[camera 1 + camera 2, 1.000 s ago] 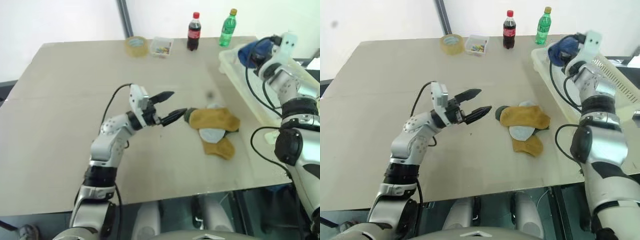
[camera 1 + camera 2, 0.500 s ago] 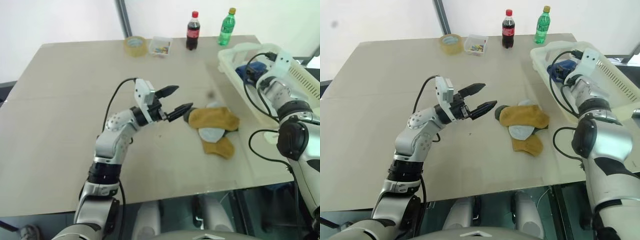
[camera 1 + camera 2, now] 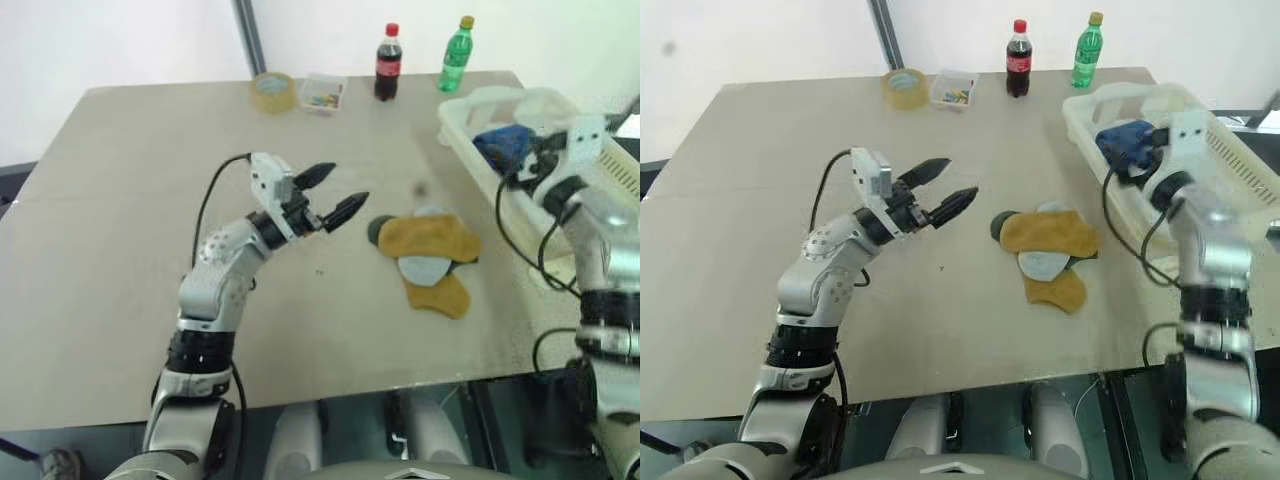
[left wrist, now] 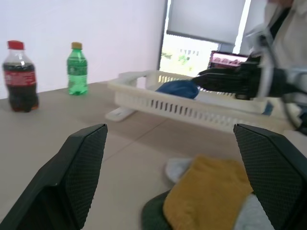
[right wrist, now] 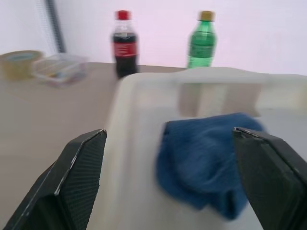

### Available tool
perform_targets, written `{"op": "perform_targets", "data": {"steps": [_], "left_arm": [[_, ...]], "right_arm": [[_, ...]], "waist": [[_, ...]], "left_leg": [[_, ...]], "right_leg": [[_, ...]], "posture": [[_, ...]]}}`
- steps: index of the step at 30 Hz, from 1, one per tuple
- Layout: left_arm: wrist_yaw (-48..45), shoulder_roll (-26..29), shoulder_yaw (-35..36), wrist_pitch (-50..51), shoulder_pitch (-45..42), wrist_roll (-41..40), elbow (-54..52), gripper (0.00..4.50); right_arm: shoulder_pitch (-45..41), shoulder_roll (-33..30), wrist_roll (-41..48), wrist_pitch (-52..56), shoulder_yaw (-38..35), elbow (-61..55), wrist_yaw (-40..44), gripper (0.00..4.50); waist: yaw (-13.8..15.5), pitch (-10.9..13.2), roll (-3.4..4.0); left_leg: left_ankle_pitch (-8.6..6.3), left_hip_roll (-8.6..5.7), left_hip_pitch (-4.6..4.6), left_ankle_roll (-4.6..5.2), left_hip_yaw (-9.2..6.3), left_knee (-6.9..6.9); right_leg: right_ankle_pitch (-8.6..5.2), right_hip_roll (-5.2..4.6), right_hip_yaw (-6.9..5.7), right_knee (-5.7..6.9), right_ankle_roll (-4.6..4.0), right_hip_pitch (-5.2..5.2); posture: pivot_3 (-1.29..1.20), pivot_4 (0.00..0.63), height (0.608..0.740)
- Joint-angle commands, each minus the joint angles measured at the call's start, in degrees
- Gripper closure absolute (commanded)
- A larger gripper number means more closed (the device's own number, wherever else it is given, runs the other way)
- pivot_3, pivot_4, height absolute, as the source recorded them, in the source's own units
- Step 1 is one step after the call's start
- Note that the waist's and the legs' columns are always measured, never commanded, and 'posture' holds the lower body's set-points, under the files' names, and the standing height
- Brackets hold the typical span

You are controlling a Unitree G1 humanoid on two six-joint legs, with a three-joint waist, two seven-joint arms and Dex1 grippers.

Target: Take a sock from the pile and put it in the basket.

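Observation:
The pile [image 3: 430, 252] of mustard yellow, pale grey and dark green socks lies on the table right of centre. My left gripper [image 3: 346, 184] hovers open just left of it, with nothing between its fingers; the pile [image 4: 206, 196] lies low ahead in its wrist view. The cream slotted basket [image 3: 470, 102] stands at the table's right edge. A royal blue sock [image 3: 503, 140] lies inside it. My right gripper [image 5: 169, 132] is open over the basket's near part, and the blue sock [image 5: 206, 163] lies loose ahead of it.
At the table's far edge stand a cola bottle [image 3: 388, 62], a green bottle [image 3: 456, 55], a tape roll [image 3: 272, 90] and a small clear box [image 3: 323, 90]. Bare tabletop stretches left of and in front of the pile.
My right gripper has opened and let go of the blue sock, which now lies in the basket, and that arm has drawn back. My left gripper has drawn slightly left, away from the pile.

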Motion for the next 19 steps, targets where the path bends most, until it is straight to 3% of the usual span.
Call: {"op": "perform_targets", "data": {"steps": [1, 7, 10, 15, 19], "left_arm": [[1.81, 4.46, 5.06, -1.92, 3.69, 1.92, -2.88, 0.0], [-1.37, 13.46, 14.88, 0.1, 17.58, -1.51, -7.09, 0.0], [-4.86, 17.41, 20.18, 2.78, 26.93, -4.42, -10.25, 0.0], [-9.0, 21.44, 27.54, 5.0, 38.41, -7.48, -13.74, 0.0], [-10.57, 22.36, 31.35, 6.04, 44.08, -8.99, -14.98, 0.0]], "right_arm": [[9.12, -4.22, 0.68, 3.64, 2.54, -18.08, 3.07, 0.21], [30.99, -9.17, 2.1, 4.81, -3.24, -29.39, 6.94, 0.21], [41.14, -10.09, 3.72, 2.96, -8.98, -32.0, 10.57, 0.21], [48.72, -11.92, 5.53, 1.74, -14.82, -33.1, 14.81, 0.21], [49.46, -13.19, 5.98, 1.43, -16.27, -32.17, 16.13, 0.21]], "waist": [[0.05, 0.0, -0.01], [0.28, -0.04, -0.08], [0.59, -0.27, -0.5], [0.6, -0.24, -0.55], [0.32, -0.24, -0.55]], "left_leg": [[0.0, 0.0, 0.04, 0.0, -0.04, 0.0], [0.0, 0.02, 0.18, -0.01, -0.01, 0.11], [-0.01, 0.02, 0.2, -0.02, -0.06, 0.19], [-0.15, -0.02, 0.24, -0.24, 0.03, 0.2], [-0.19, 0.01, 0.47, -0.31, 0.04, 0.09]], "right_leg": [[-0.06, 0.0, -0.04, 0.0, 0.08, 0.04], [-0.18, -0.04, -0.03, 0.01, -0.07, 0.17], [-0.23, -0.08, -0.09, -0.05, -0.14, 0.29], [-0.23, -0.29, -0.08, -0.06, -0.14, 0.25], [-0.24, -0.33, -0.1, -0.06, -0.15, 0.27]], "posture": [[0.0, 0.15, 0.74], [0.0, 0.15, 0.74], [0.0, 0.15, 0.74], [0.0, 0.15, 0.74], [0.0, 0.15, 0.74]]}}
